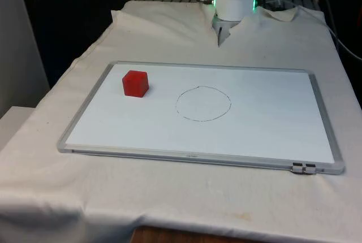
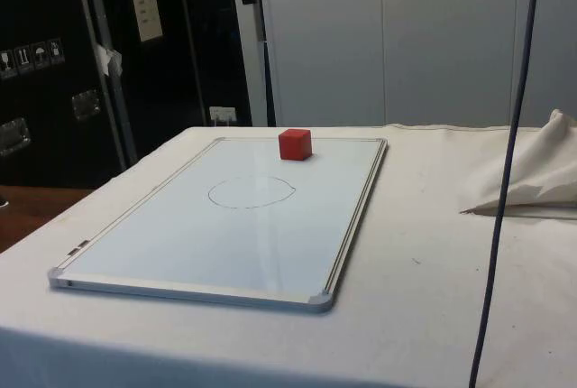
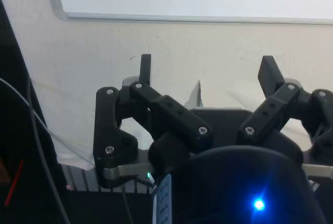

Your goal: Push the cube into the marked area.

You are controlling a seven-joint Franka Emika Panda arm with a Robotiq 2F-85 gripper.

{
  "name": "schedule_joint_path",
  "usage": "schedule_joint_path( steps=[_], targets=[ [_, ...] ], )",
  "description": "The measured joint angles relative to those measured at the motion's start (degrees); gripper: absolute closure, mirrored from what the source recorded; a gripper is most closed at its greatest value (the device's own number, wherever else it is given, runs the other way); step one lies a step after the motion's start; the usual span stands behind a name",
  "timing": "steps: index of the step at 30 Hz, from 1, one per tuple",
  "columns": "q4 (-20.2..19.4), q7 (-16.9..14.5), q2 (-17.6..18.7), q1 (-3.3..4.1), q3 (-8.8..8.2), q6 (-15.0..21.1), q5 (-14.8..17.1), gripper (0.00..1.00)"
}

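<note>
A red cube (image 1: 136, 83) (image 2: 295, 143) sits on the whiteboard (image 1: 271, 135) (image 2: 180, 253), near its far corner on the front view's left. A thin pen circle (image 1: 203, 103) (image 2: 251, 191) marks the board's middle; the cube lies outside it, to the front view's left. My gripper (image 1: 220, 35) (image 3: 208, 73) hangs high above the whiteboard, well away from the cube. Its black fingers (image 3: 145, 67) stand wide apart, open, with nothing between them.
The cloth bunches up into a fold (image 2: 532, 176) beside the board near the robot's end. A dark cable (image 2: 505, 180) hangs across the side view. A cable (image 1: 339, 34) runs off the table at the front view's right.
</note>
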Motion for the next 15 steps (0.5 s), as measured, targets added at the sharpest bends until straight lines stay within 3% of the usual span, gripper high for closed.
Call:
schedule_joint_path(
  steps=[2,6,15],
  targets=[
    [0.0,-0.1,0.0,-0.11,0.0,0.0,0.0,0.05],
    [-0.1,-0.1,0.0,-0.17,0.0,0.0,0.0,0.33],
    [-0.1,-0.1,0.0,-0.23,0.0,0.0,0.0,0.77]
  ],
)
